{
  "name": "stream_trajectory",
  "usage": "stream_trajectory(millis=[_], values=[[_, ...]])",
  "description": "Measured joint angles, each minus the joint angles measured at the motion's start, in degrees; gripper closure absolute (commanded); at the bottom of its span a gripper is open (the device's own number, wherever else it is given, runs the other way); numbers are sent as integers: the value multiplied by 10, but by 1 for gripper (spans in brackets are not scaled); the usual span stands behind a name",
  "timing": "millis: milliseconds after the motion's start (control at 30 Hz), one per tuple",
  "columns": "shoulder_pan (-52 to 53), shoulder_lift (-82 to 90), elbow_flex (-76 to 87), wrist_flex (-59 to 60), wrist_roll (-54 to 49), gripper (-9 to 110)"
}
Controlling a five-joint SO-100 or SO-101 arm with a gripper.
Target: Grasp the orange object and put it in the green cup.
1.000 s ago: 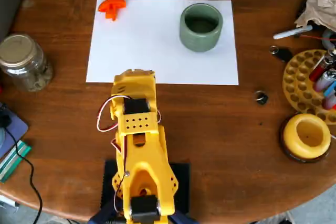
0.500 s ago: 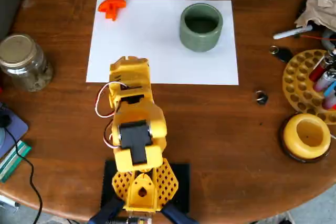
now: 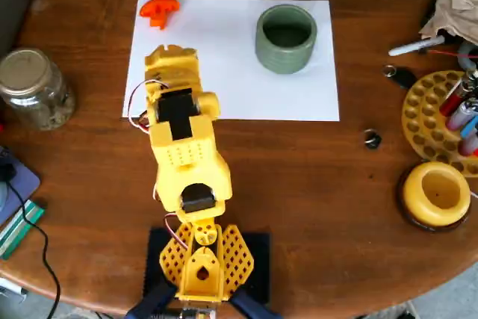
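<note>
In the overhead view the orange object [image 3: 158, 10] lies at the far left corner of a white paper sheet [image 3: 239, 87]. The green cup [image 3: 286, 38] stands upright on the same sheet, further right, with its dark inside showing. My yellow arm reaches from the near table edge onto the paper's left side. Its gripper [image 3: 170, 53] points away from the base, a short way nearer than the orange object and not touching it. The arm's own body hides the fingers, so their state does not show.
A glass jar [image 3: 33, 87] stands on the wooden table left of the paper. At the right are a yellow round holder [image 3: 437, 194], a yellow perforated rack [image 3: 437, 113] with pens, small metal bits [image 3: 371, 139] and crumpled paper [image 3: 457, 1].
The arm has unfolded and stretched forward and to the left, carrying the gripper from the paper's near edge onto the sheet, closer to the orange object. Object and cup have not moved.
</note>
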Motion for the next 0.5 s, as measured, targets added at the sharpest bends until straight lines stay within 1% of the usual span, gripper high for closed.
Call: stream_trajectory(millis=[200, 300, 500], values=[[-4, -66, -82, 4, 4, 100], [-10, -87, -126, 25, 5, 93], [-13, -156, -211, 34, 5, 86]])
